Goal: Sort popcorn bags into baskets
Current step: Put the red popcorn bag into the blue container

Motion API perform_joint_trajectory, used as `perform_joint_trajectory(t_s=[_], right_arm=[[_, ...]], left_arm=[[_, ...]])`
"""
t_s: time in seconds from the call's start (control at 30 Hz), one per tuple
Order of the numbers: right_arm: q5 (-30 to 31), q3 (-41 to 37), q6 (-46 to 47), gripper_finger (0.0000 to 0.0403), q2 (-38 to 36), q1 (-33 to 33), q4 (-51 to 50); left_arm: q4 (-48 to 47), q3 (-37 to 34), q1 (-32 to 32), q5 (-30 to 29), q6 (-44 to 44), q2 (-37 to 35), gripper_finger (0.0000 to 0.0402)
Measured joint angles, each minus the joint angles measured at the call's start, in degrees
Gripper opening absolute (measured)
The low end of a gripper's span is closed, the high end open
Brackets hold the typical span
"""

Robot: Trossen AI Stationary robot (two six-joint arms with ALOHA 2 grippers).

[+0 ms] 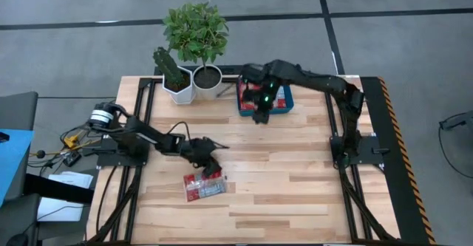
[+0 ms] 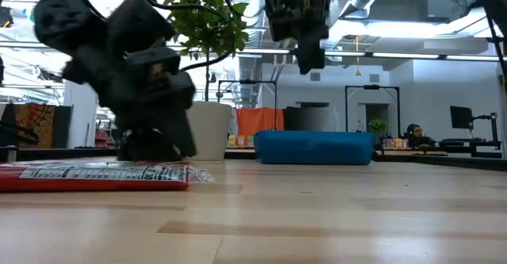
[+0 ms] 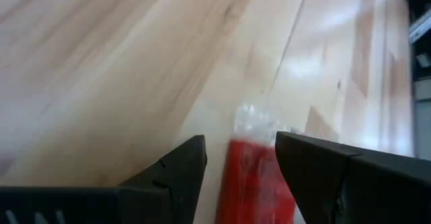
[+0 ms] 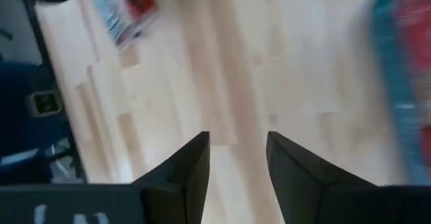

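Observation:
A single red popcorn bag (image 1: 203, 185) lies flat on the wooden table near its left front; the low view shows the bag (image 2: 95, 174) from the side. My left gripper (image 1: 209, 159) is low over the bag's far end. It is open, and its fingers straddle the red bag (image 3: 252, 177) with a clear sealed end. The blue tray (image 1: 288, 107) sits at the far edge with red bags (image 1: 279, 98) inside. My right gripper (image 1: 260, 117) hovers open above the table just in front of the tray (image 2: 314, 147), holding nothing. My left gripper (image 3: 239, 140) comes down from above with one finger on each side of the red bag's sealed end (image 3: 252, 120). The bag lies flat on the table. I cannot tell whether the fingers touch it.
Two white pots (image 1: 179, 89) (image 1: 208, 82) with green plants stand at the far edge, left of the tray. Black frame rails run along the table's left and right sides. Bare wood lies between the bag and the tray.

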Motion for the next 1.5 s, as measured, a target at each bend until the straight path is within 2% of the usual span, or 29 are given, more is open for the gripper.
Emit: perform_joint_trajectory(t_s=[0.1, 0.17, 0.23, 0.37, 0.43, 0.5, 0.63, 0.73, 0.83, 0.93, 1.03, 1.1, 1.2, 1.4, 1.5], right_arm=[[0.0, -0.1, 2.0, 0.0164, -1.8, 4.6, -0.6], [0.5, 0.0, 3.6, 0.0162, -3.4, 7.5, -0.4], [3.0, 0.0, 6.2, 0.0159, -4.9, 10.4, -0.3], [10.0, 0.0, 13.1, 0.0153, -9.3, 15.6, -0.4], [13.3, 0.0, 16.9, 0.0150, -11.4, 18.3, -0.4], [16.8, 0.0, 20.2, 0.0148, -13.2, 21.3, -0.3], [25.9, 0.0, 25.3, 0.0142, -15.5, 27.9, -1.7], [31.6, -0.1, 28.0, 0.0136, -16.2, 32.9, -3.5], [37.6, 0.0, 30.0, 0.0129, -16.2, 37.5, -4.2], [42.6, -0.1, 30.8, 0.0123, -15.6, 41.7, -5.9], [43.9, -0.7, 30.9, 0.0117, -15.5, 44.6, -5.5], [44.2, -2.1, 31.3, 0.0114, -15.5, 46.0, -4.5], [46.4, -4.0, 33.3, 0.0111, -15.4, 47.0, -4.4], [48.1, -7.7, 35.8, 0.0108, -15.4, 47.5, -4.1], [48.4, -9.4, 37.4, 0.0108, -15.4, 47.5, -2.4]], left_arm=[[0.4, 2.5, 3.4, 6.4, 4.4, 1.0, 0.0183], [-4.2, 4.6, 4.6, 9.9, 7.7, -0.9, 0.0183], [-11.8, 6.8, 5.3, 10.8, 12.3, -4.2, 0.0183], [-34.4, 12.5, 5.0, 7.6, 18.8, -11.8, 0.0183], [-45.5, 15.3, 4.5, 5.2, 19.5, -15.1, 0.0183], [-52.6, 17.5, 3.3, 2.6, 18.0, -18.2, 0.0183], [-60.9, 18.9, -1.5, 0.2, 7.3, -24.6, 0.0183], [-64.6, 18.9, -8.3, -3.2, -4.3, -29.1, 0.0183], [-66.8, 18.9, -18.7, -9.9, -18.3, -32.1, 0.0183], [-67.6, 18.9, -29.4, -18.8, -33.7, -32.0, 0.0183], [-68.1, 18.9, -37.4, -25.1, -47.7, -28.4, 0.0183], [-68.8, 18.9, -40.5, -26.2, -55.5, -24.5, 0.0183], [-68.4, 18.9, -42.3, -25.6, -62.3, -17.0, 0.0183], [-61.0, 19.0, -40.9, -22.3, -66.0, -4.6, 0.0183], [-54.1, 19.5, -39.5, -23.9, -64.0, -1.0, 0.0183]])
